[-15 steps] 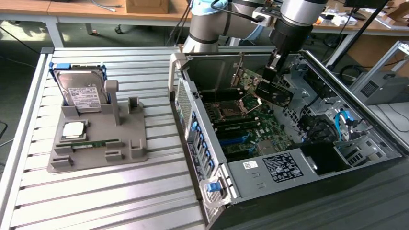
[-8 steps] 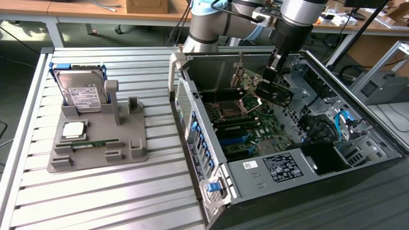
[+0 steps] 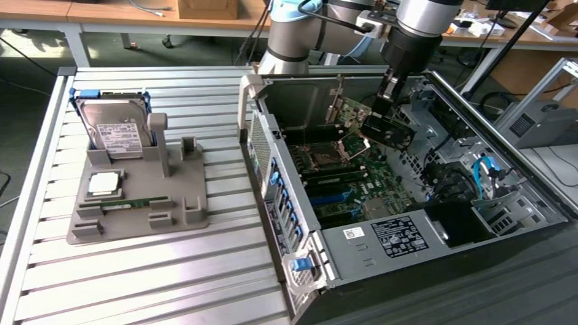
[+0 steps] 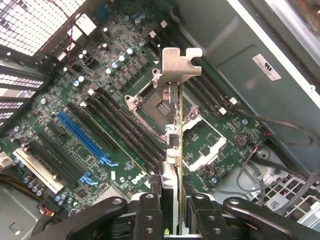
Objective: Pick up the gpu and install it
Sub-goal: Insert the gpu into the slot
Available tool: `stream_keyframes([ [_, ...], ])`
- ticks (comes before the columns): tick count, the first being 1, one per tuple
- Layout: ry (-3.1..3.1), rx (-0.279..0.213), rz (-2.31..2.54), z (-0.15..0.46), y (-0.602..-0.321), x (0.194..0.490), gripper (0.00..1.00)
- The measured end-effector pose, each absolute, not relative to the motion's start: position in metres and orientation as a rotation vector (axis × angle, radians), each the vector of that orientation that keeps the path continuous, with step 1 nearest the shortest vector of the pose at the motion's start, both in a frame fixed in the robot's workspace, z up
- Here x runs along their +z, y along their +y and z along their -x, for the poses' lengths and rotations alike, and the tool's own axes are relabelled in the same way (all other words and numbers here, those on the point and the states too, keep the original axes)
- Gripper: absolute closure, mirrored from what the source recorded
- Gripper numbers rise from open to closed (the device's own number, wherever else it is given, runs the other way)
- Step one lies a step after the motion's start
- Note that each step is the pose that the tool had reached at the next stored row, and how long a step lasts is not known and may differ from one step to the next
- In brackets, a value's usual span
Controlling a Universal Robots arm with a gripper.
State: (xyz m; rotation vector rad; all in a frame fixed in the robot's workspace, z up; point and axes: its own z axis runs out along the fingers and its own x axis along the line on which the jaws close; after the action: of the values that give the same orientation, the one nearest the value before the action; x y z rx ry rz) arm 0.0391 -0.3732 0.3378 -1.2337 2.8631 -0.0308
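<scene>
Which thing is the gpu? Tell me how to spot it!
Find the big open grey metal computer case on the exterior view's right. Above its green motherboard, the black end effector grips the gpu, a thin dark circuit card. Unlike the parts fitted below, it hangs in the air and has a silver metal end bracket.

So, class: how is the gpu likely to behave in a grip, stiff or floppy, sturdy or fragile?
Probably stiff: the gpu stands straight, edge-on, from the gripper. Likely fragile: bare components on a thin board. Its metal bracket may weight one end.
</scene>
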Motion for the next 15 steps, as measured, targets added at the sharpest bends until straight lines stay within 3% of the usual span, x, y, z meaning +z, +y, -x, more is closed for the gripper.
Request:
stream_keyframes([
  [15, 2.826, -0.031, 1.317, -0.0391, -0.3732, 0.3378, 0.73],
])
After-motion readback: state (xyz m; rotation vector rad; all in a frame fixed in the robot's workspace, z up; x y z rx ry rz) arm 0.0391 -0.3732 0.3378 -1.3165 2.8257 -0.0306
